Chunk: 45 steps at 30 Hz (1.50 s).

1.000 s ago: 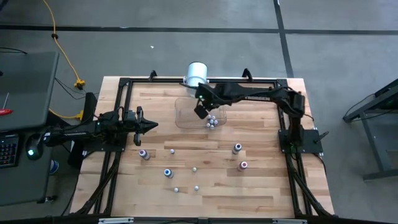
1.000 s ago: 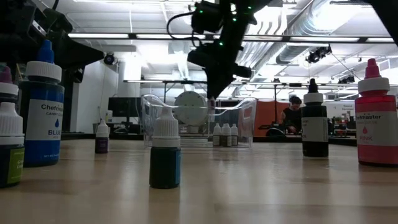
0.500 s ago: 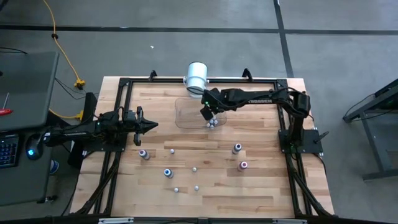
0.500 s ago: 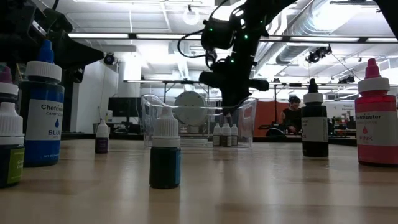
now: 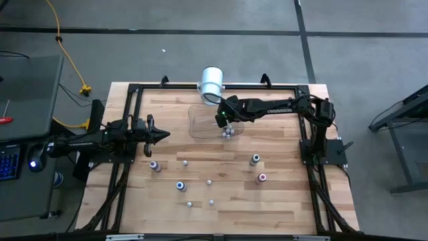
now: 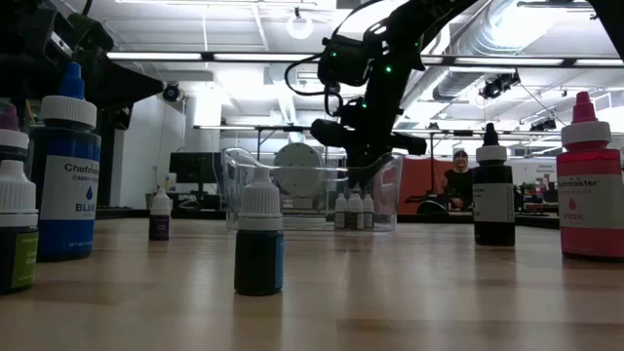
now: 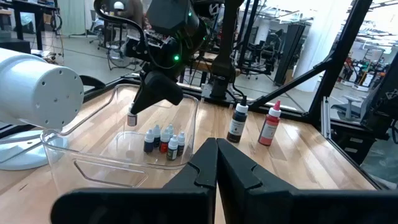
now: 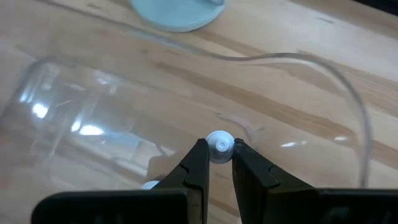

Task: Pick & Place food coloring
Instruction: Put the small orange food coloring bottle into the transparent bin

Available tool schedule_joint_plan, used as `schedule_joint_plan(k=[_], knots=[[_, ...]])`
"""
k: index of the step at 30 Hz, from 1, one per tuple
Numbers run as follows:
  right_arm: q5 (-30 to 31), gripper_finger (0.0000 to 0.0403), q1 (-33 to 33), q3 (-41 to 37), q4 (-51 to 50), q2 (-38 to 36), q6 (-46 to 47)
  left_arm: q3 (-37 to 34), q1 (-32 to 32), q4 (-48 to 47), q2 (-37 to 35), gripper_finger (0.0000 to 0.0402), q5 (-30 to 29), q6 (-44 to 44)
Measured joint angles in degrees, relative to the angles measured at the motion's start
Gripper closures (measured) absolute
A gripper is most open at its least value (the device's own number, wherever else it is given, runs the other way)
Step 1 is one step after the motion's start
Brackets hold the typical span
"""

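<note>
A pale wooden tabletop carried a clear plastic tub at its twelve o'clock edge, with bottles scattered toward six. The right gripper hung over the tub, its fingers nearly closed on the white cap of a tiny food coloring bottle. The left gripper waited at nine o'clock, fully closed and empty. Such a bottle looked light, rigid and smooth-sided, so the ridged cap probably offered the safest hold.

Held bottle's body behind tool fingers.
</note>
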Motion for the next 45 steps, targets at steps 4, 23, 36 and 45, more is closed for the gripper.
schedule_joint_plan(k=[4, 23, 36, 45], knots=[[1.1, 0.0363, 0.1, 0.0, -0.1, 0.0, 2.4, 0.0, 0.0, 0.0, 0.0, 0.0401, 0.0, 0.0], [-3.2, 0.0360, 2.1, -0.1, -0.2, 0.0, 3.9, 0.0, 0.0, 0.0, 0.0, 0.0401, 0.0, 0.0], [-4.0, 0.0343, 2.7, -0.1, -0.6, 0.0, 3.8, 0.0, 0.0, 0.0, 0.0, 0.0401, 0.0, 0.0], [-4.2, 0.0332, 2.7, -0.1, -0.6, 0.0, 3.5, 0.0, 0.0, 0.0, 0.0, 0.0401, 0.0, 0.0]])
